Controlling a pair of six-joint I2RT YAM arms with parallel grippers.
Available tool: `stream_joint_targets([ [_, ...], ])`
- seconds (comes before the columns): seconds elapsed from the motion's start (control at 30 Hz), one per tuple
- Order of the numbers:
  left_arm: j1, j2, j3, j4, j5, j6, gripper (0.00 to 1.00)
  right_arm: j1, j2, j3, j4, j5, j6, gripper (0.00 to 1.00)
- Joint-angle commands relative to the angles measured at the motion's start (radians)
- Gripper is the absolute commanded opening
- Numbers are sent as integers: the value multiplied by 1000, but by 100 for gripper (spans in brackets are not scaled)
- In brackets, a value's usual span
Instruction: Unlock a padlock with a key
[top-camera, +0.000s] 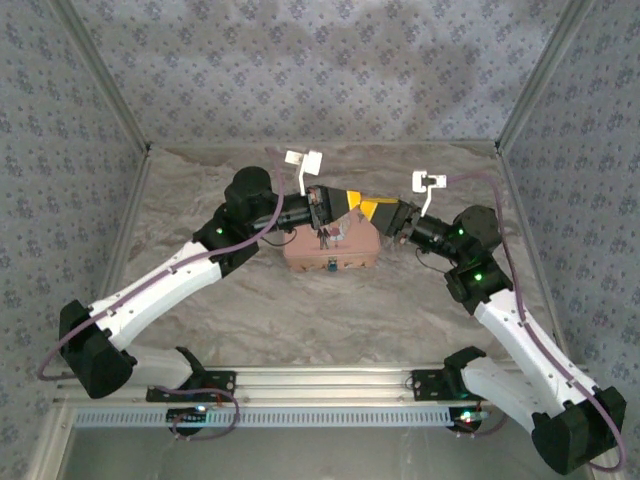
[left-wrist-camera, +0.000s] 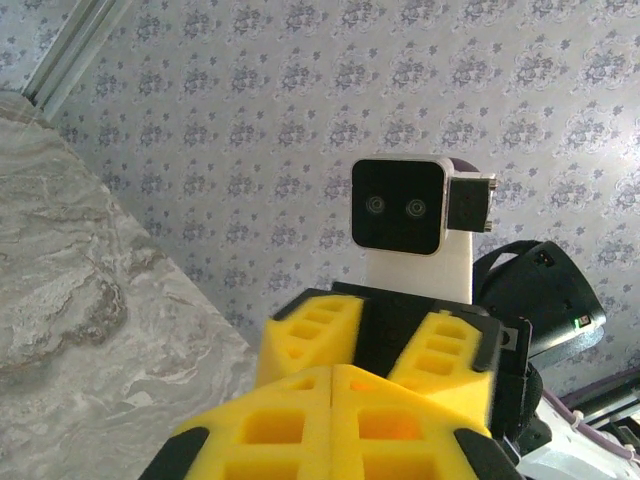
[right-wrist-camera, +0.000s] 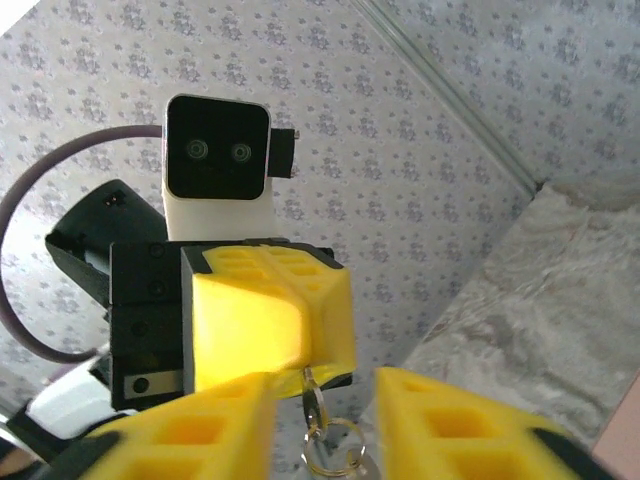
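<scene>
Between the two yellow fingers (right-wrist-camera: 200, 440) of my right gripper (top-camera: 375, 210) hangs the key (right-wrist-camera: 313, 400), a thin silvery sliver with a wire ring (right-wrist-camera: 335, 455) looped at its lower end. Its top is pinched in my left gripper (right-wrist-camera: 275, 325), whose jaws are pressed together on it. In the left wrist view those pads meet with no gap.

The right gripper stands parted, one finger on either side of the key. As far as I can see, it touches neither the key nor the ring.

From above, both claws meet almost tip to tip over the pink tin (top-camera: 355, 250), which lies near the middle of the marbled table (top-camera: 250, 320). At the tin's near edge sits what I take for the padlock (top-camera: 329, 265), a bluish-dark speck too small for me to be sure of.

Grey-blue flowered wallpaper (top-camera: 300, 60) covers the back and both sides, with a metal post (top-camera: 120, 110) running up each rear corner.

Both arms reach in from the near corners with elbows spread outward and forearms angled toward the centre. The wrists face each other, so my right wrist view looks straight at the left wrist camera (right-wrist-camera: 218, 150). A purple cable (top-camera: 160, 285) runs along the left arm.
</scene>
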Motion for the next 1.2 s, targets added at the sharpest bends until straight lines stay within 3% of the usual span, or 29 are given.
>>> stream_joint_targets([
  [0.0, -4, -23, -5, 47, -4, -9, 0, 17, -16, 28, 31, 3, -5, 40],
  [0.2, -4, -22, -5, 52, -2, -14, 0, 32, -4, 41, 39, -1, -10, 36],
  [0.67, -5, -35, -11, 52, -15, -10, 0, 24, 9, 39, -7, 13, -29, 0],
  [1.17, -8, -29, -25, 51, -1, -16, 0, 23, 17, 57, -31, 20, -51, 0],
])
